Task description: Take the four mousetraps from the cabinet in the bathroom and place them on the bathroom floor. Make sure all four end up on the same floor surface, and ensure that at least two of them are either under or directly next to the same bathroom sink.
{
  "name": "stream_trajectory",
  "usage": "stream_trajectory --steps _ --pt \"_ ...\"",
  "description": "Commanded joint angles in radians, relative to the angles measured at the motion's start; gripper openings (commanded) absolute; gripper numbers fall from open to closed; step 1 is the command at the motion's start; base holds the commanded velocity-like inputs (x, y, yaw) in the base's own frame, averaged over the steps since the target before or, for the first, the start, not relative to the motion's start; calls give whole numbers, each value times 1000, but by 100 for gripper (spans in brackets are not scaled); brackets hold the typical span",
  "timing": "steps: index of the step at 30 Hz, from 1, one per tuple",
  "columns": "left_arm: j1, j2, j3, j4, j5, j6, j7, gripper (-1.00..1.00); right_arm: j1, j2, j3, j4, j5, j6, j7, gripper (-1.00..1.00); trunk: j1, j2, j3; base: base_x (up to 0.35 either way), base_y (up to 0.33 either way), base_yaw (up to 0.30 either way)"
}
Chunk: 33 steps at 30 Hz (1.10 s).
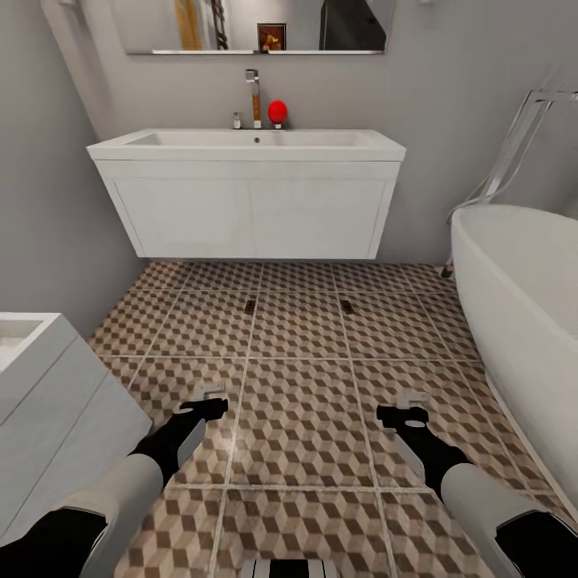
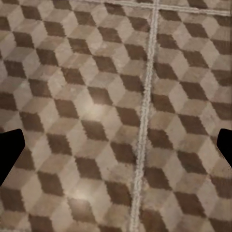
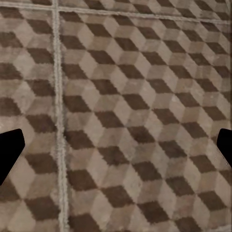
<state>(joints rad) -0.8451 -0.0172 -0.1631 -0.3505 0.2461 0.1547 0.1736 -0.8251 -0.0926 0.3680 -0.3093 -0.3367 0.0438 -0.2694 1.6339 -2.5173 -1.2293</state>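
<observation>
Two mousetraps lie on the cube-patterned bathroom floor (image 1: 297, 377) in front of the sink (image 1: 246, 144); one mousetrap (image 1: 250, 306) is on the left and the other mousetrap (image 1: 347, 306) on the right, both close to the drawer unit's front edge. My left gripper (image 1: 210, 395) and right gripper (image 1: 411, 399) hang low over the tiles nearer to me, about a tile short of the traps. In the wrist views the left gripper (image 2: 116, 150) and right gripper (image 3: 116, 150) stand open, with only bare tile between the dark fingertips (image 2: 9, 150). The cabinet is in view.
An oval white bathtub (image 1: 522, 297) fills the right side, with a chrome rack (image 1: 518, 136) behind it. A white fixture (image 1: 40, 385) stands close at my left. On the sink's back edge stand a faucet (image 1: 253, 96) and a red ball-shaped item (image 1: 277, 111).
</observation>
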Motion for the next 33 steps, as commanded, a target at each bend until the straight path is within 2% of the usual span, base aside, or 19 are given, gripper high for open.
stream_trajectory --steps 1,12,24,33 --pt "0 1 -9 0 10 5 8 100 0 -1 9 -2 -6 4 -6 100 -1 0 3 0 0 0" --pt "0 2 -9 45 13 -4 5 100 0 -8 6 -2 -8 3 -5 100 -6 3 46 0 0 0" --pt "0 0 -9 137 10 -135 3 100 0 -9 5 10 -10 -3 -12 100 -11 5 92 0 0 0" --pt "0 -1 -9 165 11 -162 4 100 0 -8 5 14 -14 -16 -18 100 -15 7 127 0 0 0"
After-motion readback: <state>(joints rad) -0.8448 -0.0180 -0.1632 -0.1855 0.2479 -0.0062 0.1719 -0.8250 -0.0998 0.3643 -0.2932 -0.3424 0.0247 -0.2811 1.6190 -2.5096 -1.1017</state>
